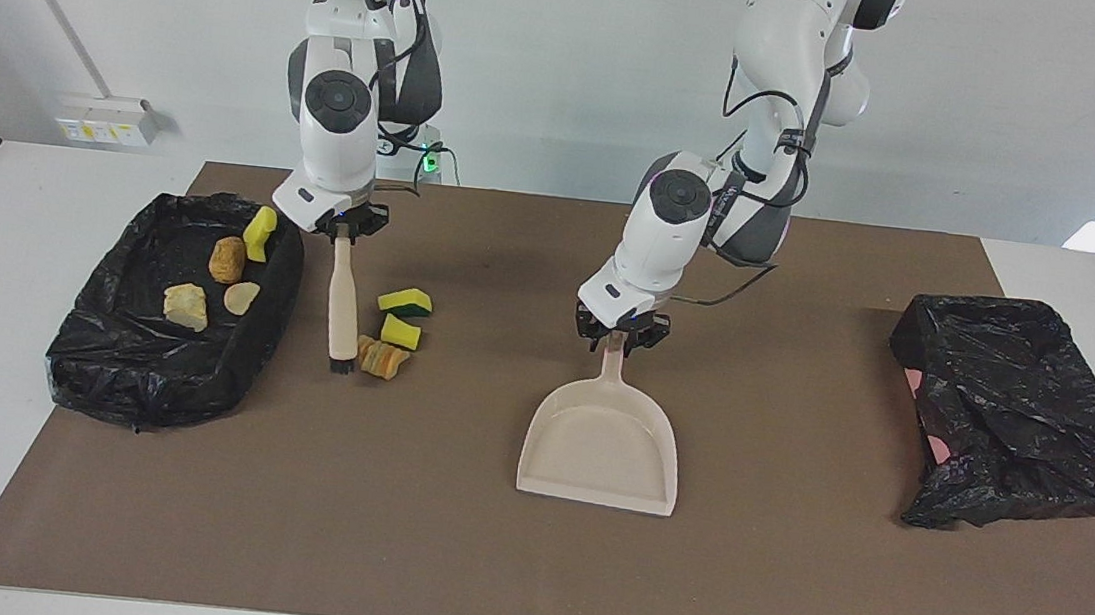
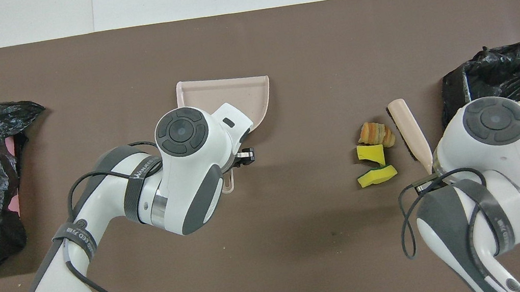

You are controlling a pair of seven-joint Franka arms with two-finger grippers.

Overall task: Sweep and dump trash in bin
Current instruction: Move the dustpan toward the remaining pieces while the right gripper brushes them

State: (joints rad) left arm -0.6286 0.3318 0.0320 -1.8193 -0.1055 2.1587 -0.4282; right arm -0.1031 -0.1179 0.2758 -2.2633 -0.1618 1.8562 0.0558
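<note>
The right gripper (image 1: 345, 231) is clenched on the brush (image 1: 343, 303) handle, bristles above the mat just beside 3 loose trash scraps (image 1: 394, 331); 4 scraps lie in the black-lined bin (image 1: 99, 375). The left gripper (image 1: 617, 339) is closing on the dustpan (image 1: 601, 443) handle, its pan well apart from the scraps. Judged best: bring the pan's open lip against the scraps, then sweep low toward it.

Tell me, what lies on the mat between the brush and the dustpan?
Three scraps lie beside the brush; from them to the dustpan the mat is bare, as both views show.
</note>
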